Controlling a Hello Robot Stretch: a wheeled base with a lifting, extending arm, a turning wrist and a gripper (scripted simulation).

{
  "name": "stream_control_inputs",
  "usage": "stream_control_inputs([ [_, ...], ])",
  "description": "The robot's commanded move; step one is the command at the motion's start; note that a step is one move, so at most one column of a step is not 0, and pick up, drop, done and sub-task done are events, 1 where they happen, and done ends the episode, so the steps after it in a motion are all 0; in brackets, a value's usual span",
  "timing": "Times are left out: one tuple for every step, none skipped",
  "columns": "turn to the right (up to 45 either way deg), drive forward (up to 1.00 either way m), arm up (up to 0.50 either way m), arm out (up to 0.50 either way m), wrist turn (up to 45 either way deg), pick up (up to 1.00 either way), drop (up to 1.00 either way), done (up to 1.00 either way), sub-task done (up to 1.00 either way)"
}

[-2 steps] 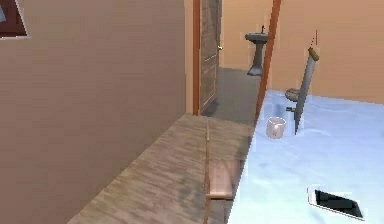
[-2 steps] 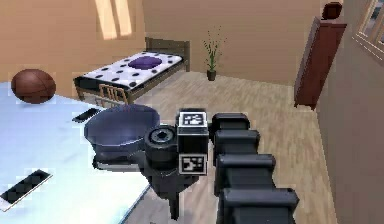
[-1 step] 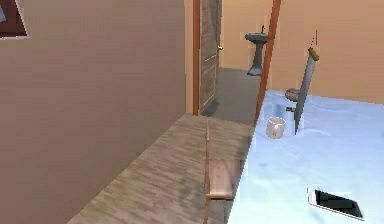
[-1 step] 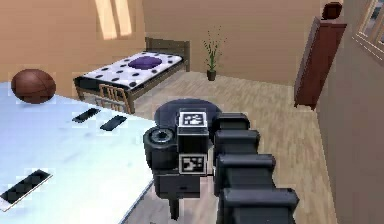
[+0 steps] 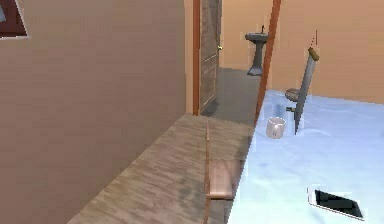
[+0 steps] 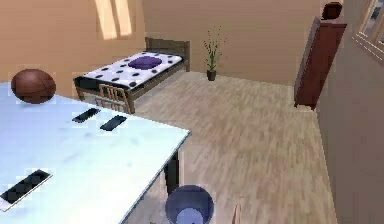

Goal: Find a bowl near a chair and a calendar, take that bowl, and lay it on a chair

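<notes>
Gripper state cannot be told at this moment. On the pale blue-white table (image 5: 340, 140), a small pale vessel (image 5: 276, 127) stands near the far edge, just beside a thin, tall grey object standing on the table. The vessel looks short, roundish and see-through with a whitish rim. It may be the bowl, though it is too small to say for sure. A flat dark tablet with a white border (image 5: 337, 203) lies nearer the camera on the same table. Past the table a wooden door (image 5: 210, 55) stands ajar, and beyond it a pedestal sink (image 5: 257, 45) is set against a tan wall.

In the arm side view, the table (image 6: 90, 165) carries a round reddish-brown thing (image 6: 33, 85) at its far corner and three flat dark devices (image 6: 100, 119): two close together near the middle, the third well apart by the near edge. A blue-grey round container (image 6: 189, 205) sits on the wooden floor just off the table's corner. Across the room stand a bed with a spotted cover (image 6: 135, 70), a potted plant (image 6: 211, 55) and a tall dark-red cabinet (image 6: 318, 60).
</notes>
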Motion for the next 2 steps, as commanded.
stream_control_inputs([
  [0.0,0.00,-0.32,0.00,0.0,0.00,0.00,0.00,0.00],
  [0.0,0.00,0.00,0.00,0.0,0.00,1.00,0.00,0.00],
])
